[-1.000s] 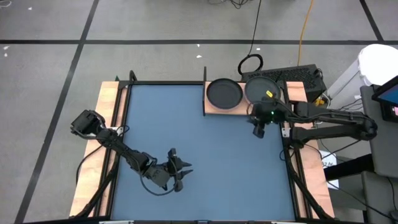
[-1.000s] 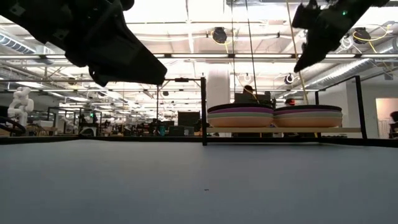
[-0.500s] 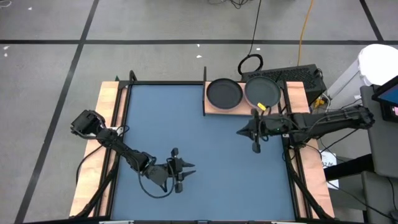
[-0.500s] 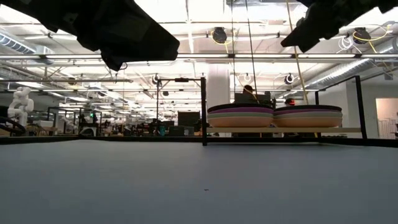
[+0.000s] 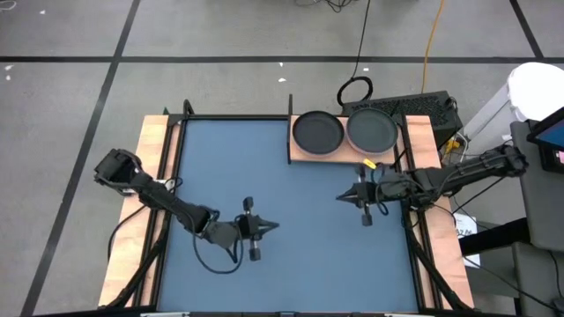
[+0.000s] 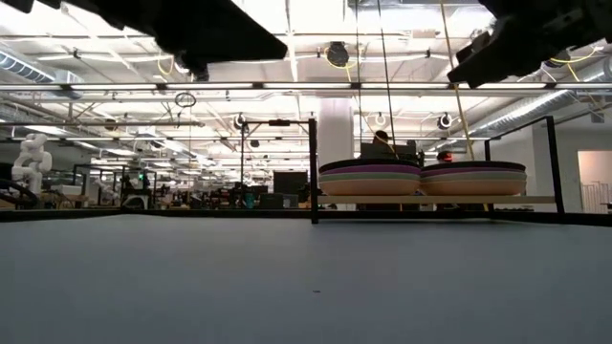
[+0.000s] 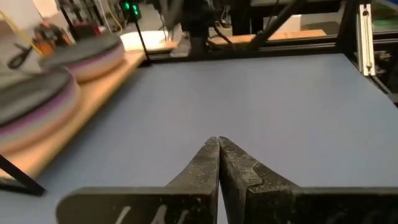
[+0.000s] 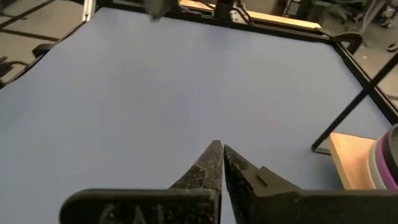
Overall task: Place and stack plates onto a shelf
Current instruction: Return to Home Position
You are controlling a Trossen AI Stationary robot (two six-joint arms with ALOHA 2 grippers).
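Two stacks of plates, each with a black plate on top, stand side by side on the wooden shelf [image 5: 304, 156] at the table's far right: the left stack [image 5: 318, 132] and the right stack [image 5: 373, 130]. The low view shows purple, pink and pale green layers in them [image 6: 370, 178]. My left gripper [image 5: 277, 226] hovers over the blue mat near the table's middle front, shut and empty, pointing toward the right edge. My right gripper [image 5: 338, 197] hovers a little nearer than the shelf, shut and empty, pointing toward the left edge.
The blue mat [image 5: 229, 176] covers the table inside a black frame. A black upright post [image 6: 313, 172] stands at the shelf's left end. A keyboard [image 5: 414, 106] and a coiled cable [image 5: 355, 90] lie beyond the far edge. Open mat lies between the two grippers.
My right gripper has drawn away from the right stack toward the near edge, swung round toward the table's left and shut. My left gripper has risen, shifted slightly toward the right, rolled and shut. The plates have stayed still.
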